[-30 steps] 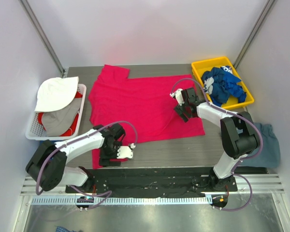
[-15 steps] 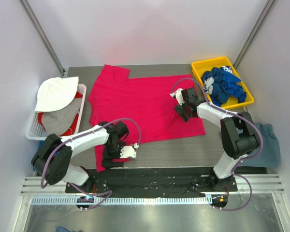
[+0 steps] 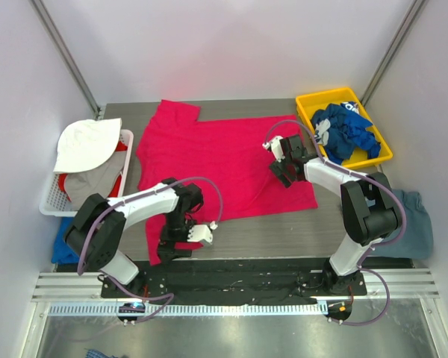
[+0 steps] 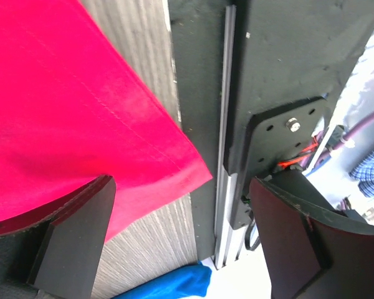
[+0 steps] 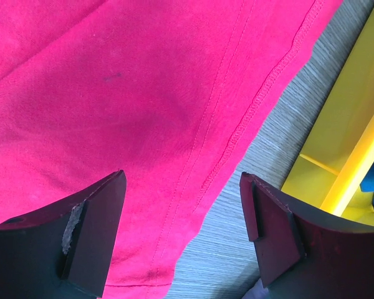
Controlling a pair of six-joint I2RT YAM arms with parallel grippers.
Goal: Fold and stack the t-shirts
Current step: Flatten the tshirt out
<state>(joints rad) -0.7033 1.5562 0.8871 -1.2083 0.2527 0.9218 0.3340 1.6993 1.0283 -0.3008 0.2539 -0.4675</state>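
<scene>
Left tool gapes over t-shirt lying left-right.

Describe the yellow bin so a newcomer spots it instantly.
Start at the grey table and go to its far right corner. The yellow bin sits there at an angle, holding crumpled royal blue shirts. Unlike the white basket at the left edge, it is bright yellow with solid walls.

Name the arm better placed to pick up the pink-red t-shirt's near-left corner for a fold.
Left, probably. The left gripper stands open right over that corner of the pink-red t-shirt. The right gripper, also open, is far across the shirt at its right edge, beside the yellow bin.
</scene>
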